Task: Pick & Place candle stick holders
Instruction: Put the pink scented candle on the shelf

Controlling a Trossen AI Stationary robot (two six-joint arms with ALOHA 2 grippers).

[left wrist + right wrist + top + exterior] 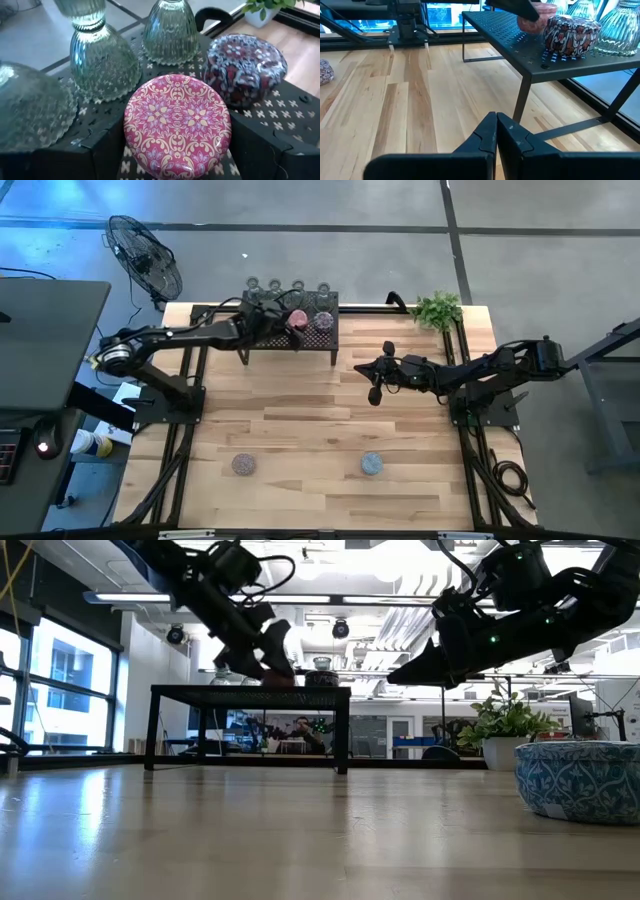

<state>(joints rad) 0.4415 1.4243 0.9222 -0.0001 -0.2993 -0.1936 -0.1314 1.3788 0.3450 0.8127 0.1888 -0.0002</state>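
A black mesh rack (290, 340) stands at the table's far middle. Four clear-greenish glass candle stick holders (102, 65) stand on its far part, beside a mauve patterned one (245, 67) and a pink patterned one (177, 125). My left gripper (290, 322) reaches over the rack and is part open around the pink holder. A mauve holder (243, 465) and a blue holder (371, 464) rest on the table near the front. My right gripper (375, 385) is shut and empty, in the air to the right of the rack; it also shows in its wrist view (496, 131). My left gripper has the pink holder's round side wall (131, 142) between its two fingers, one finger on each side. The fingers slant down from the table's left. The holder stays upright with its patterned top up, at the rack's top; whether it is lifted clear, I cannot tell.
A small green potted plant (437, 308) stands at the far right corner. A black fan (145, 260) stands beyond the table's far left. Bare wood lies between the rack and the two front holders.
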